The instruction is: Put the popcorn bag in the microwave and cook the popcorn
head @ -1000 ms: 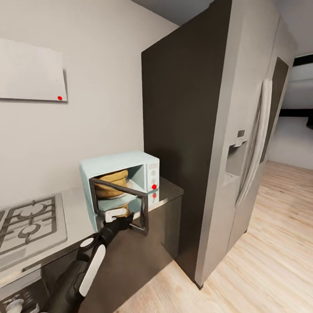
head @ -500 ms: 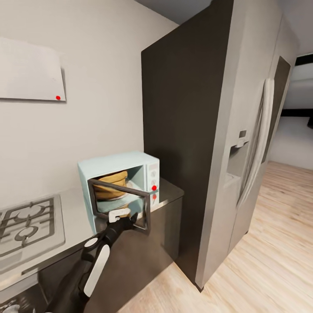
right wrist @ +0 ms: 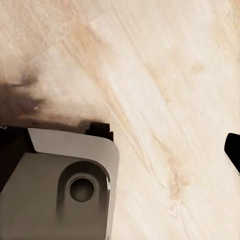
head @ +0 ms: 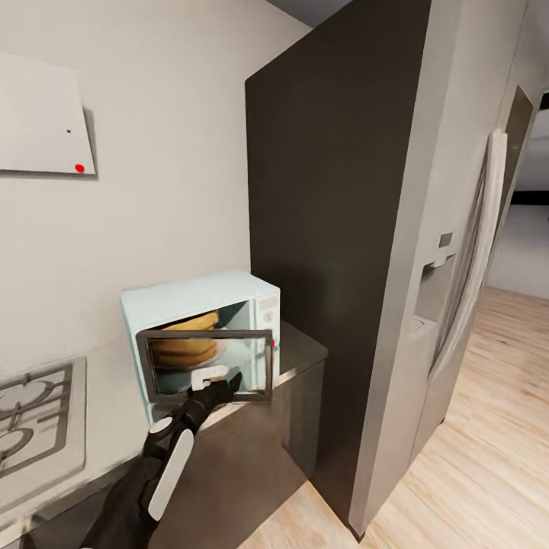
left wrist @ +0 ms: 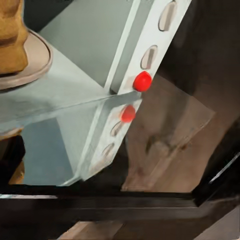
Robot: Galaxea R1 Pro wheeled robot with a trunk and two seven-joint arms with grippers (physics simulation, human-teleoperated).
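Observation:
The mint-blue microwave [head: 229, 293] stands on the steel countertop [head: 99, 415] beside the tall fridge. Its dark-framed glass door [head: 206, 396] is swung most of the way toward the front. Behind the glass sits the tan-orange popcorn bag [head: 183, 349], resting on the turntable [left wrist: 35, 67]; the bag [left wrist: 10, 35] fills a corner of the left wrist view. No popcorn shows. My left gripper [head: 219, 379] is at the door's lower edge, nothing between its fingers. The red light [left wrist: 142, 81] glows on the white side panel [left wrist: 150, 55]. A dark fingertip [right wrist: 233, 150] of the right gripper hangs over the floor.
A tall grey fridge [head: 427, 252] with a dark side wall rises right of the counter's end. A gas hob [head: 30, 415] lies on the counter to the left. A white wall panel [head: 38, 122] hangs above. Light wood floor [head: 480, 473] stretches to the right; the robot's base [right wrist: 60, 185] is below the right arm.
The microwave door has swung from half open to nearly closed, with my left gripper following its lower edge. The camera has shifted, so the whole scene looks closer.

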